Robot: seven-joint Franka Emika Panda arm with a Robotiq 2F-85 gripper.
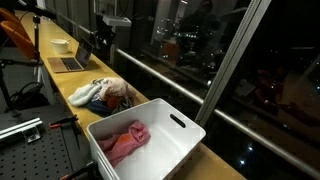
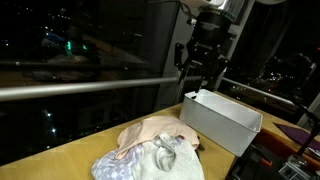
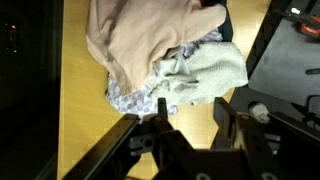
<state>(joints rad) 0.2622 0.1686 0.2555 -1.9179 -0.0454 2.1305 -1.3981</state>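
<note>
My gripper [image 3: 192, 118] is open and empty, hanging in the air above the wooden counter [image 3: 80, 120]. Below it in the wrist view lies a pile of clothes: a beige cloth [image 3: 140, 40] on top, a pale green cloth [image 3: 208, 70] beside it, and a patterned grey cloth [image 3: 128, 97] underneath. The fingertips are apart from the pile. In both exterior views the gripper [image 2: 200, 62] [image 1: 103, 47] is well above the pile [image 2: 150, 150] [image 1: 105, 93]. A white bin [image 1: 150, 135] [image 2: 225, 120] next to the pile holds a pink cloth [image 1: 125, 142].
A laptop [image 1: 70, 62] and a bowl [image 1: 60, 44] sit farther along the counter. A window with a metal rail [image 2: 90, 88] runs along the counter's far edge. A black perforated board [image 1: 25, 150] and cables lie beside the counter.
</note>
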